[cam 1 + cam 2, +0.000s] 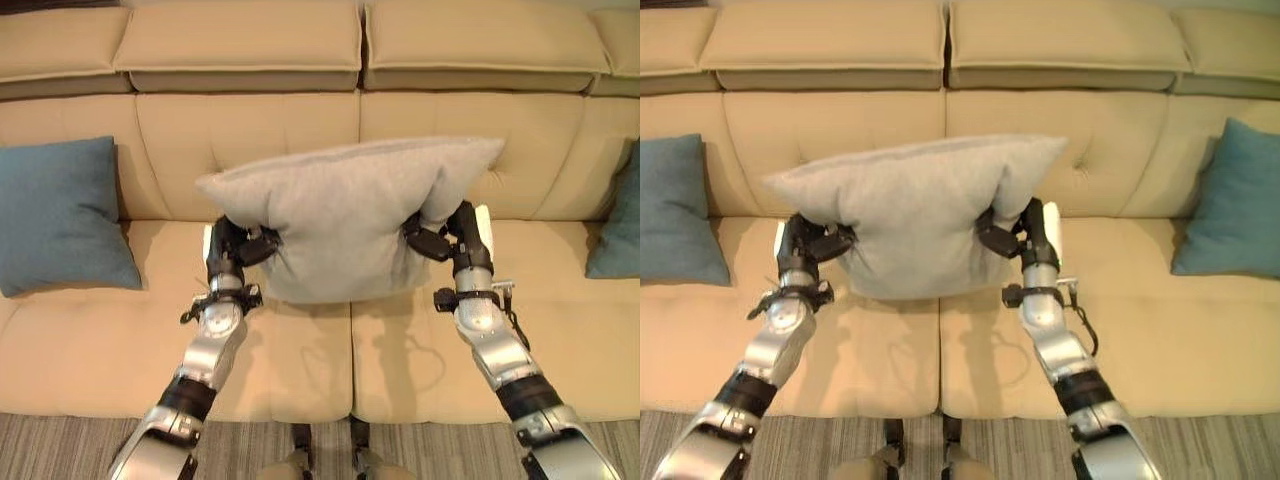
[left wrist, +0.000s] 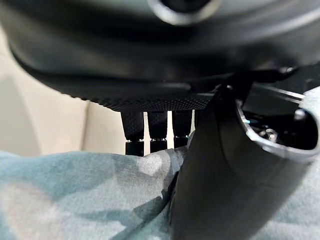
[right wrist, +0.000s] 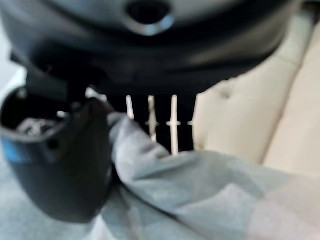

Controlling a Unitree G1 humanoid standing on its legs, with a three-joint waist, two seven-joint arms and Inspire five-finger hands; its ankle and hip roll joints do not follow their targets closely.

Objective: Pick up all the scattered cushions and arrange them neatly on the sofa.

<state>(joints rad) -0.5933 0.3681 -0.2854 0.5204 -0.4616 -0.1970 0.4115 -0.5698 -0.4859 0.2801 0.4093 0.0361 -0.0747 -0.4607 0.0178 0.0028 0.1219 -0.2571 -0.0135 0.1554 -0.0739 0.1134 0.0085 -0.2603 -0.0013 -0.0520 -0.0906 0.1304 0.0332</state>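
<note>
I hold a grey cushion (image 1: 345,215) up over the middle of the beige sofa (image 1: 560,330), in front of its backrest. My left hand (image 1: 232,250) grips the cushion's lower left side and my right hand (image 1: 450,238) grips its lower right side. In the left wrist view the thumb (image 2: 210,190) presses into the grey cloth (image 2: 75,195) while the fingers (image 2: 157,132) reach behind it. The right wrist view has the same pinch: thumb (image 3: 60,160) in front, fingers (image 3: 165,125) behind the cloth (image 3: 200,200). A teal cushion (image 1: 60,215) leans on the backrest at the left, another teal cushion (image 1: 1230,200) at the right.
The sofa's seat (image 1: 300,370) lies bare below the held cushion and between the two teal ones. Its headrest pads (image 1: 240,40) run along the back. Striped grey carpet (image 1: 80,445) lies in front of the sofa.
</note>
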